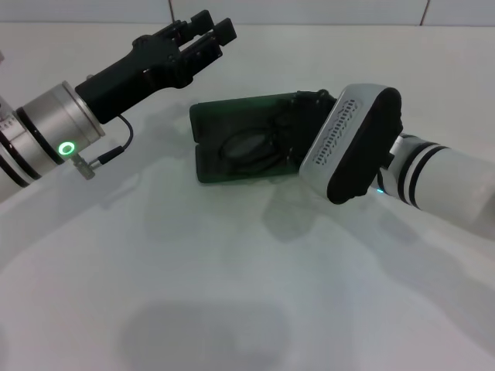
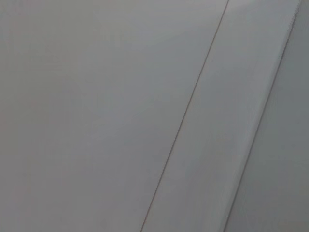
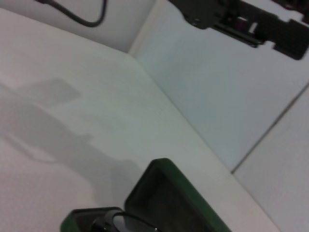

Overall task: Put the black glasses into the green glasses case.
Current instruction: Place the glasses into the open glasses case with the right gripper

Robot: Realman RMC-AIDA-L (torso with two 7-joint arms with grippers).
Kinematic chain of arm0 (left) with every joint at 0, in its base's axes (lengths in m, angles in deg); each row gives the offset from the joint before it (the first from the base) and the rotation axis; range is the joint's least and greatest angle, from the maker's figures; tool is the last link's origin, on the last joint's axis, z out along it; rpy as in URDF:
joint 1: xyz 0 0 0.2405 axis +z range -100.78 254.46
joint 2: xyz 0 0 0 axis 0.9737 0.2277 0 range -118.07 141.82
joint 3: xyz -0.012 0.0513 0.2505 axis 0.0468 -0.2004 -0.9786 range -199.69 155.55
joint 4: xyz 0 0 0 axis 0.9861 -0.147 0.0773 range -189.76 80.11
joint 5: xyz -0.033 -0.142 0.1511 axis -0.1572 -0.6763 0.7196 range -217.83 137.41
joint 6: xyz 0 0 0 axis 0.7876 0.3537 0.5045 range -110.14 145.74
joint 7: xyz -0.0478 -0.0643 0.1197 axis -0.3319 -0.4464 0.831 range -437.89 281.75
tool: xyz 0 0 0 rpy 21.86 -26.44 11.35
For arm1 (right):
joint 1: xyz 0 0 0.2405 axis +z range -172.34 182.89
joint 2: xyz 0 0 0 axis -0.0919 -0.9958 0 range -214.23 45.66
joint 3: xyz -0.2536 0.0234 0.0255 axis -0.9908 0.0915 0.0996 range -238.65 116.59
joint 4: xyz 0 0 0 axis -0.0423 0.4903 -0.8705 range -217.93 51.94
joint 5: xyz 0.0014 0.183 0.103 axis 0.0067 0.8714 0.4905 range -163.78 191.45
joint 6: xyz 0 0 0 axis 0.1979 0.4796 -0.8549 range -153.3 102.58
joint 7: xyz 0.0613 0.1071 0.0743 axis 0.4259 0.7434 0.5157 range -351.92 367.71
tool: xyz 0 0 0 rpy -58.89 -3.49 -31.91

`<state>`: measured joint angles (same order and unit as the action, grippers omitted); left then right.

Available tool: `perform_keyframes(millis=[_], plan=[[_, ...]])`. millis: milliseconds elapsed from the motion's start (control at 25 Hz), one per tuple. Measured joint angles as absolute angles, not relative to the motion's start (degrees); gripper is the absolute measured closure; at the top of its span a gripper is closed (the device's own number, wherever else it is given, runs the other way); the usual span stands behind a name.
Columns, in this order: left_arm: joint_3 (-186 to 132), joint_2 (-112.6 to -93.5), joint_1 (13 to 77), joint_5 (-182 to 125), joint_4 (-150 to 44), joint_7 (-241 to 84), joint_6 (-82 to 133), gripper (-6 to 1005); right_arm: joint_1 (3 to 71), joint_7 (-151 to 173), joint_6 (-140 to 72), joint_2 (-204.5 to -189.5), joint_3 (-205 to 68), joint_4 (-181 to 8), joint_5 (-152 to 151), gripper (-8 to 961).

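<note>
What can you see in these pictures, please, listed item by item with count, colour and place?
glasses case: one, dark green, lying open at the middle of the table, lid toward the far wall.
glasses: one pair, black frame, held over the case by the right gripper; partly hidden by the right arm.
table: one, white, under everything.
wall: white tiles with thin seams, behind the table.
left gripper: one, black, raised above the table behind and left of the case, fingers apart, holding nothing.
right gripper: one, black, at the right end of the case, holding the glasses; mostly hidden behind its wrist.
</note>
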<state>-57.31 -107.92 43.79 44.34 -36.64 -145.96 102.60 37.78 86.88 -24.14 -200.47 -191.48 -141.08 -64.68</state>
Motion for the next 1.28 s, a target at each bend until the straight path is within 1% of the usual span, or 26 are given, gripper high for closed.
perform_keyframes(millis=[320, 760, 1280], plan=[[-57.31, -107.92, 43.79, 44.34, -36.63, -145.95, 102.15, 468, 36.44, 91.43, -24.37, -200.47, -191.72, -142.24, -64.57, 551], [-57.31, -107.77, 44.13, 44.58, -36.30, -146.27, 102.15, 467, 33.76, 93.53, -32.15, -200.41, -185.65, -144.32, -59.23, 550], [-57.40, -107.60, 43.88, 44.81, -36.05, -146.48, 102.18, 468, 34.07, 93.59, -35.91, -199.73, -183.75, -143.59, -56.23, 550]])
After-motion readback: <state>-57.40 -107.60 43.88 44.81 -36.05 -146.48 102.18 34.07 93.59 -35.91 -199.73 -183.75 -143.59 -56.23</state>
